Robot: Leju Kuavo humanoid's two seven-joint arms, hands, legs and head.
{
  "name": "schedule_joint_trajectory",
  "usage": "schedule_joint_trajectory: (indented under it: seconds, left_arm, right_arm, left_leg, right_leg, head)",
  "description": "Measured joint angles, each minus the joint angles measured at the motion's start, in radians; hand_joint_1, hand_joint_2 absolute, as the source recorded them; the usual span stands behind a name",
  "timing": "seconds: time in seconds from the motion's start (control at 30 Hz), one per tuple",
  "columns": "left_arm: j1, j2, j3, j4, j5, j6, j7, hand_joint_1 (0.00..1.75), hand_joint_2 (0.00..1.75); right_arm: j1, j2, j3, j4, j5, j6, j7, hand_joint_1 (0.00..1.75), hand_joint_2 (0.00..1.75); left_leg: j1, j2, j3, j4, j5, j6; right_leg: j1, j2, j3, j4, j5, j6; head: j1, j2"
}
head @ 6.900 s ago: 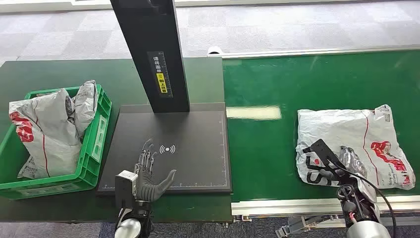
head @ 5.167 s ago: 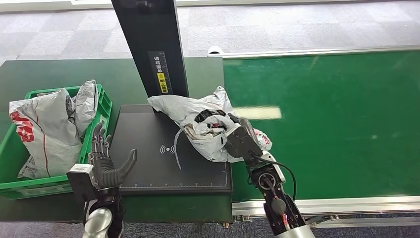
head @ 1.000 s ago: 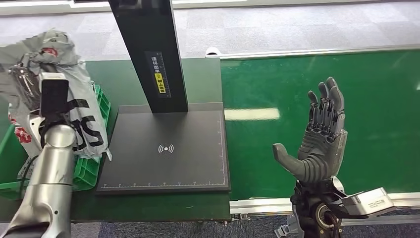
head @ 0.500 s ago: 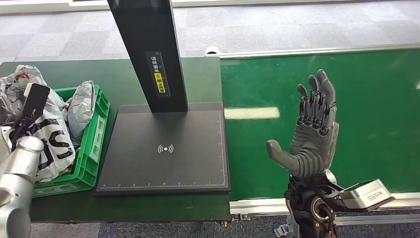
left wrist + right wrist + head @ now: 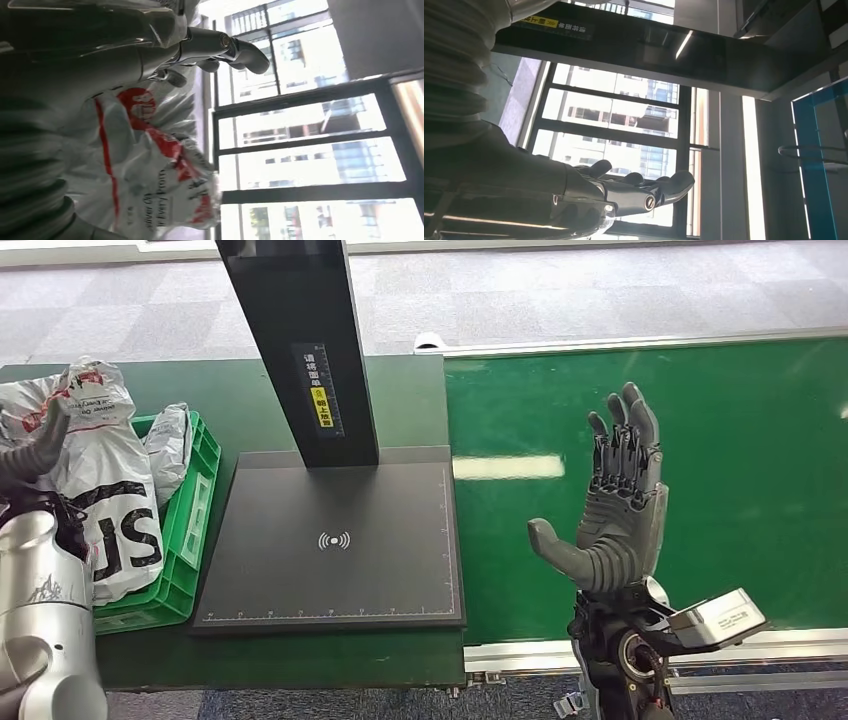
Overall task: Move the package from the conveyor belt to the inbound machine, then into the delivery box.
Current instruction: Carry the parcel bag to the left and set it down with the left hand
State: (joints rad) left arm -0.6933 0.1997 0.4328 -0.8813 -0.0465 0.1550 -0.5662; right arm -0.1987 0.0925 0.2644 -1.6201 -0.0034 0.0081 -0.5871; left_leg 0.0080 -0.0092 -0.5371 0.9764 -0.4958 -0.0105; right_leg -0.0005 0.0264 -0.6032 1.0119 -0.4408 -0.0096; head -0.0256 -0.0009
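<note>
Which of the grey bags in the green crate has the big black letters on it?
The front package, lying beside the robot's left hand, shows bold black letters. The smaller bag behind it, against the green crate wall, shows none.
</note>
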Motion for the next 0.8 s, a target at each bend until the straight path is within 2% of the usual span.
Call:
schedule_joint_trajectory:
  seconds: [0.13,0.23,0.33,0.43,0.53,0.63,0.7,0.8]
  left_arm:
    - [0.106,-0.056,-0.060,-0.278,0.046,0.132,-0.070,0.00,1.75]
    - [0.199,-0.093,-0.118,-0.458,0.058,0.185,-0.110,0.00,1.75]
    - [0.337,-0.146,-0.208,-0.658,0.067,0.174,-0.126,0.00,1.75]
    - [0.437,-0.192,-0.328,-0.753,0.089,0.094,-0.086,0.00,1.75]
    - [0.510,-0.246,-0.452,-0.736,0.228,-0.065,-0.025,0.00,1.75]
    - [0.568,-0.314,-0.585,-0.600,0.376,-0.216,-0.019,0.00,1.75]
    - [0.598,-0.350,-0.666,-0.506,0.396,-0.252,-0.036,0.00,1.75]
    - [0.619,-0.377,-0.758,-0.403,0.397,-0.258,-0.057,0.00,1.75]
  right_arm:
    - [-0.002,0.000,0.000,0.010,0.000,-0.005,0.000,0.00,1.75]
    - [-0.008,-0.002,0.000,0.019,0.000,-0.010,0.000,0.00,1.75]
    - [-0.013,-0.006,0.000,0.029,-0.002,-0.016,0.007,0.00,1.75]
    - [-0.021,-0.008,-0.001,0.040,-0.005,-0.016,0.027,0.00,1.75]
    - [-0.039,-0.008,0.000,0.067,-0.011,0.002,0.042,0.00,1.75]
    - [-0.052,-0.008,0.003,0.102,-0.001,0.005,0.045,0.00,1.75]
    - [-0.041,-0.008,0.001,0.112,0.006,-0.009,0.047,0.00,1.75]
    - [-0.011,-0.009,-0.014,0.120,0.007,-0.027,0.060,0.00,1.75]
  left_leg:
    - [0.000,0.000,0.000,0.000,-0.001,0.000]
    - [0.000,0.000,0.000,0.000,-0.002,0.000]
    - [-0.001,0.001,0.001,0.000,-0.003,0.000]
    - [-0.001,-0.002,0.000,0.000,-0.004,0.000]
    - [-0.002,-0.002,0.001,0.000,-0.004,0.001]
    - [-0.003,-0.002,0.002,0.000,-0.004,0.002]
    - [-0.004,-0.002,0.001,0.000,-0.004,0.002]
    - [-0.004,-0.002,0.001,0.000,-0.005,0.003]
  right_leg:
    - [0.000,0.000,0.000,0.000,0.000,0.001]
    - [-0.001,0.000,0.000,-0.001,-0.001,0.001]
    - [-0.001,0.001,0.000,-0.001,-0.002,0.002]
    - [-0.002,-0.001,0.001,-0.001,-0.003,0.003]
    - [-0.003,-0.002,0.002,-0.001,-0.003,0.004]
    - [-0.004,-0.002,0.002,-0.001,-0.003,0.004]
    - [-0.004,-0.002,0.002,-0.001,-0.003,0.004]
    - [-0.004,-0.002,0.001,-0.001,-0.003,0.005]
  head:
    - [0.000,0.000]
    - [0.000,0.000]
    - [-0.002,0.000]
    - [-0.001,0.000]
    - [-0.002,0.000]
    - [-0.002,0.000]
    - [-0.002,0.000]
    - [-0.002,0.000]
